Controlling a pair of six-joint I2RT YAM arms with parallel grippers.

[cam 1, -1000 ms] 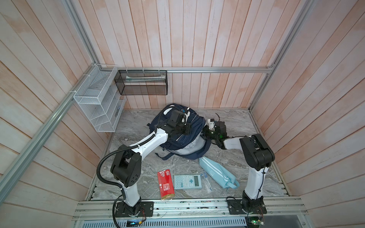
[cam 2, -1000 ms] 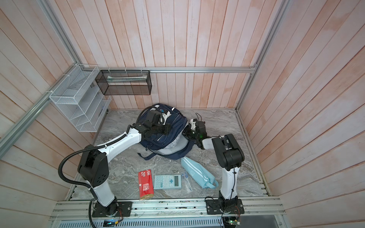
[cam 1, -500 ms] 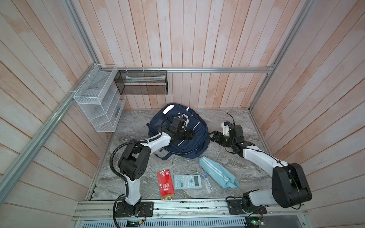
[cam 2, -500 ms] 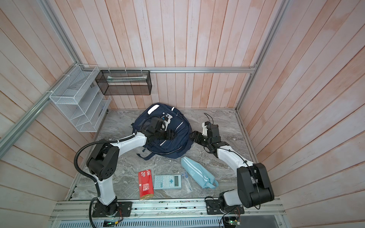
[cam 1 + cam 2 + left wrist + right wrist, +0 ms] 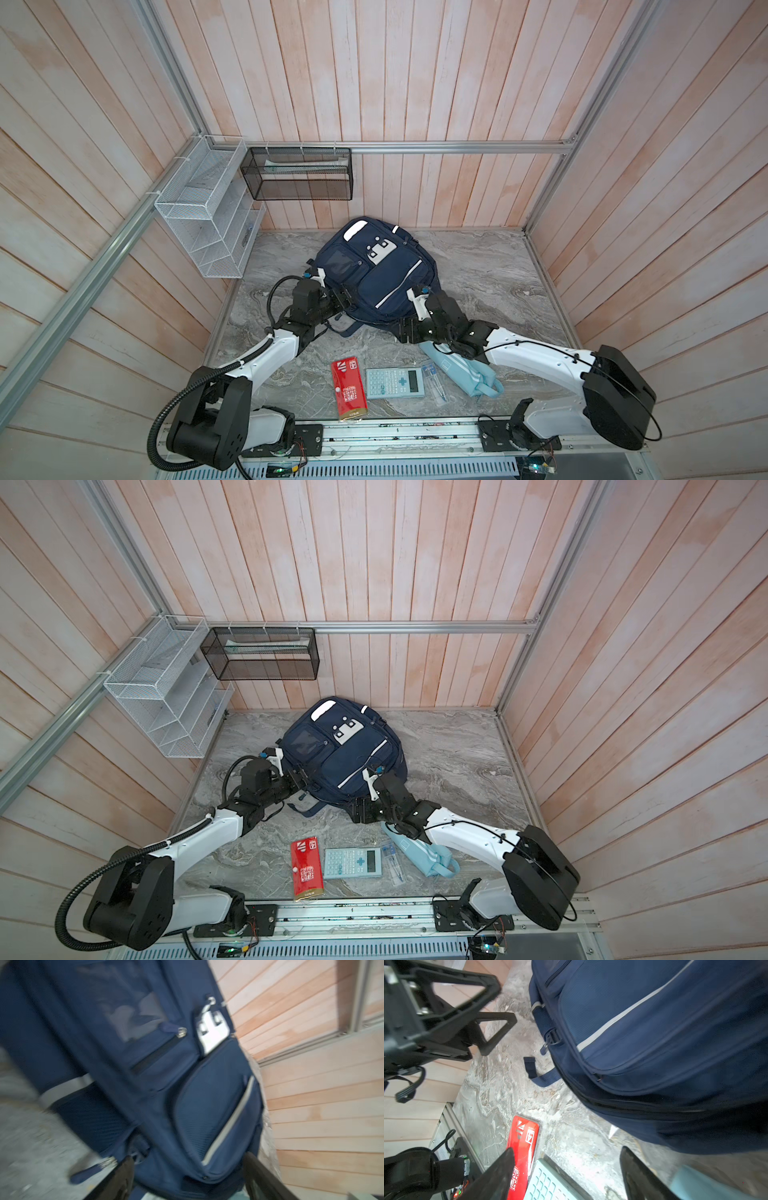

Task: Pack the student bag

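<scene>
**A:** Where's the student bag (image 5: 376, 270)?

**B:** It lies flat on the table (image 5: 482, 266), toward the back wall, pockets up.

**A:** Left gripper (image 5: 343, 300)?

**B:** It's at the bag's near-left corner, jaws wide apart, nothing btwn them. The wrist view is blurred, so it's hard to tell if a finger brushes the fabric.

**A:** Right gripper (image 5: 405, 332)?

**B:** It's by the bag's near-right edge, also spread, empty. A red packet (image 5: 349, 388), calculator (image 5: 395, 383) and blue pouch (image 5: 471, 374) lie in front of the bag.

Plank walls (image 5: 415, 83), marbled grey floor (image 5: 490, 270), white rack (image 5: 199, 220), black basket (image 5: 297, 178)
</scene>
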